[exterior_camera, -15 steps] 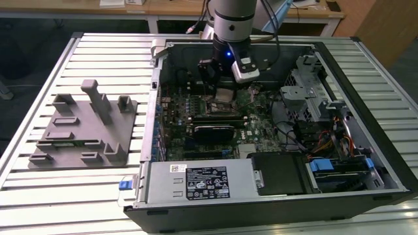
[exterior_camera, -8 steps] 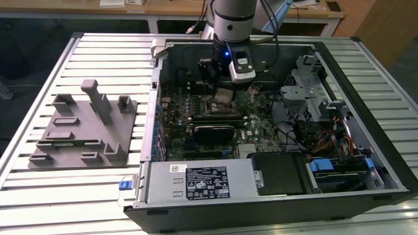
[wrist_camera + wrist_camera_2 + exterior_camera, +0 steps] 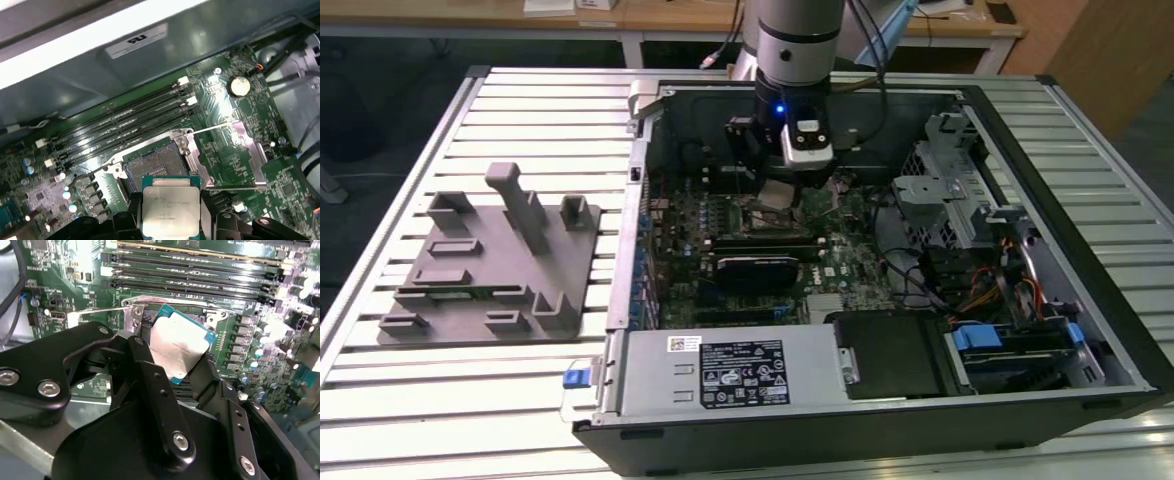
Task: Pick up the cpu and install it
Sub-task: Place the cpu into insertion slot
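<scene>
We start with the slatted metal table (image 3: 520,110), which carries an open computer case (image 3: 854,440) lying on its side. The robot arm (image 3: 795,40) reaches down into the case from the far edge. On the exterior view's left, close beside the case, the grey fixture tray (image 3: 480,290) sits on the table with its posts upright. Inside the case a silver power supply (image 3: 720,370) lies along the near wall, and the green motherboard (image 3: 841,260) covers the floor beyond it. On the board we see a row of long black memory slots (image 3: 130,125) and, just beside them, the square black-framed socket (image 3: 152,167), bare, with its metal load plate (image 3: 245,150) folded open to one side. The gripper (image 3: 175,365) hangs over this part of the board, and its black fingers (image 3: 150,385) are drawn in to the width of the chip, pressing on two opposite edges. What they grasp is the cpu (image 3: 171,205), with its silver top plate facing up. It is held just by the socket and not seated in it. In the second wrist view it looks turned at an angle to the socket frame. In the exterior view the cpu (image 3: 778,195) shows as a pale square directly under the wrist. The smallest thing we note is a round coin battery (image 3: 239,85) past the load plate.
</scene>
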### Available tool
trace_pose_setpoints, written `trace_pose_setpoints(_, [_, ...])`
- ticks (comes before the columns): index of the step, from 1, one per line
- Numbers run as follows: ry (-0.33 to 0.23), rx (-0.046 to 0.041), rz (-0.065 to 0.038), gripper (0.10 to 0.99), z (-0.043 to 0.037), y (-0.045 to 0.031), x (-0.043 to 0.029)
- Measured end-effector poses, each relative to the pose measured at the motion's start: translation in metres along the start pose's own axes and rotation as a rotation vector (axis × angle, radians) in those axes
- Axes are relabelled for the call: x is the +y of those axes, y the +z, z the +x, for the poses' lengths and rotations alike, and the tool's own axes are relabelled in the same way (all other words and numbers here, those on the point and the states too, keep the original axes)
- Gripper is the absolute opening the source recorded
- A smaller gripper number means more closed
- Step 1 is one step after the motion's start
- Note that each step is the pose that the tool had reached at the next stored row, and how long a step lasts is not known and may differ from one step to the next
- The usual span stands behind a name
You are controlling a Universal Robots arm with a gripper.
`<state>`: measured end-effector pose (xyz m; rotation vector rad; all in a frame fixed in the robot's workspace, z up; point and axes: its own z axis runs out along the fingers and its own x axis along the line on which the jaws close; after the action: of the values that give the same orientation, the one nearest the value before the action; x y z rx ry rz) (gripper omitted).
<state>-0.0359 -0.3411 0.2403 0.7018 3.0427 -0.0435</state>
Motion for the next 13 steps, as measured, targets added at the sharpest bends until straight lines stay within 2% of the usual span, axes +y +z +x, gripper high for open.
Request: trace_pose_setpoints(13, [0.172,0.0039,0.004,0.545,0.0000,0.0001,0.0000])
